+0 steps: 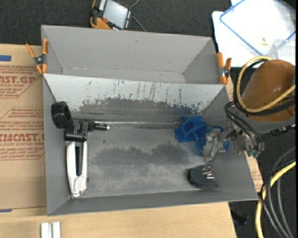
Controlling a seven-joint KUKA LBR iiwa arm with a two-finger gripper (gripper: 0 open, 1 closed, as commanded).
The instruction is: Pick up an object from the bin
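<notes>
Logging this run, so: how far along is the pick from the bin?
Done: the end effector is down inside the bin, on its right, between a blue plastic piece and a dark rounded object. In hand: nothing visibly gripped. Left: grasping and lifting; both pieces, and the black-and-white tool at left, lie on the floor.

In the bin [139, 86] a tool [76, 167] lies along the left wall, with a knob [60, 114] just behind it. A crease [139, 125] runs rightward to a plastic piece [191, 129]. The gripper [209, 155] is at that piece's right, between it and a lump [201, 177] near the front wall.
</notes>
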